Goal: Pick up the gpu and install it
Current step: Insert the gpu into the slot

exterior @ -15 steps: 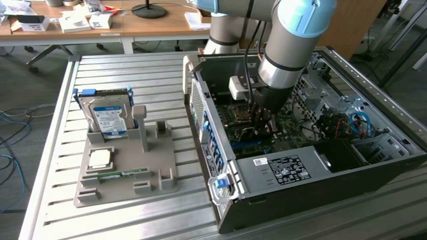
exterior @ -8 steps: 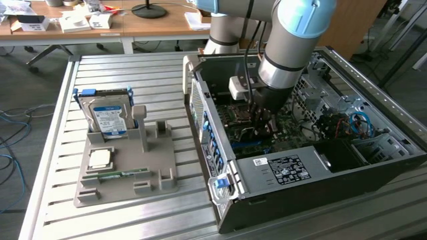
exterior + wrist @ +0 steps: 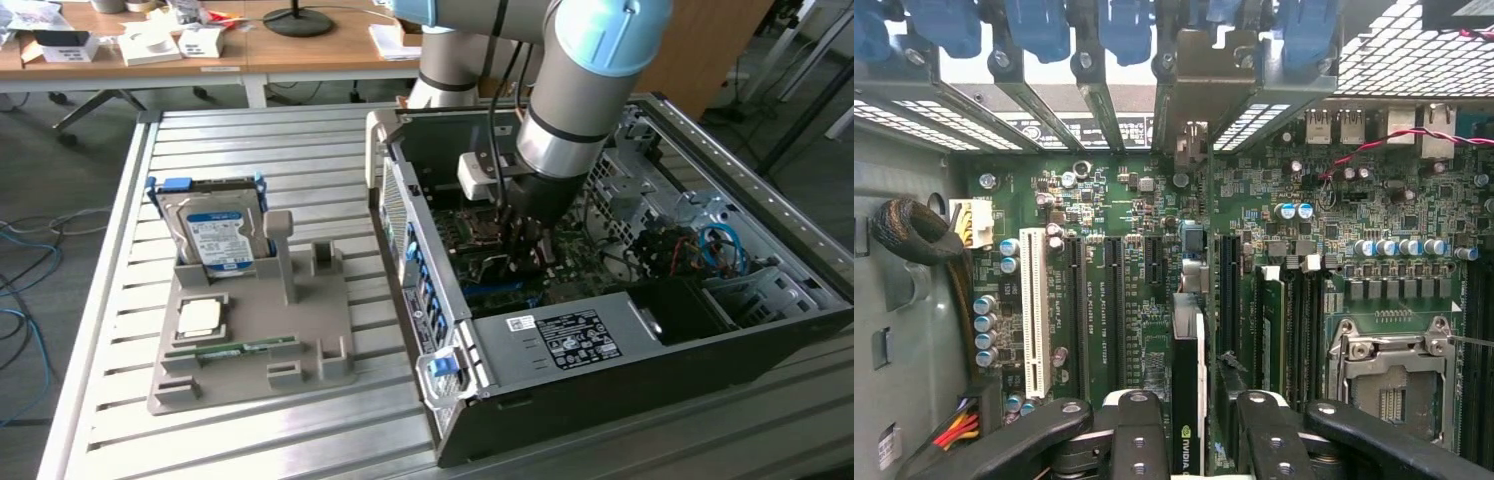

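Note:
The gpu [image 3: 1188,400] stands edge-on in a motherboard slot, a dark thin card with a green logo on its near edge. Its silver bracket [image 3: 1199,90] sits against the case's rear slot openings. My gripper [image 3: 1199,440] straddles the card's near end, one black finger [image 3: 1139,435] close beside it and the other finger [image 3: 1279,440] a little apart from it, so the jaws look open around it. In the exterior view the gripper [image 3: 527,250] reaches down into the open computer case [image 3: 561,335].
A white expansion slot [image 3: 1034,310] and the empty processor socket [image 3: 1384,370] flank the card. Outside the case, a grey fixture [image 3: 247,340] holds a hard drive [image 3: 218,232], a processor chip [image 3: 200,318] and a green memory stick [image 3: 247,348].

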You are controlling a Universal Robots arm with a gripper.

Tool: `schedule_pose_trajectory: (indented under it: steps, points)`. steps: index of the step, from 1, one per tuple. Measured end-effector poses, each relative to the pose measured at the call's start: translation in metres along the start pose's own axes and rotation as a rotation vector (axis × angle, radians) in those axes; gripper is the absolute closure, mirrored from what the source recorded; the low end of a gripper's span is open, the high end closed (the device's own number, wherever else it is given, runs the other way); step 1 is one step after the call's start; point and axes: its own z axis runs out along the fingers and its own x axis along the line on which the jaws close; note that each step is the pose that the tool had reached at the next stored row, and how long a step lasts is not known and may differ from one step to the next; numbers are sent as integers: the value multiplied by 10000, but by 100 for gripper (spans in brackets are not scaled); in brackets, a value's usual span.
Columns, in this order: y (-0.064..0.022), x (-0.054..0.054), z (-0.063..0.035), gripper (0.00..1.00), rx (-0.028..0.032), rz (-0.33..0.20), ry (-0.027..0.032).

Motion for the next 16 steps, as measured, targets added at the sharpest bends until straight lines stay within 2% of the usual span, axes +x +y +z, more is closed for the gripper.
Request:
schedule_pose_trajectory:
  steps: [3,9,16]
  points:
    - [0,-1,-1,66,0,-1,3]
    - [-1,-6,-50,66,3,8,72]
    - [-2,-12,-153,66,4,12,82]
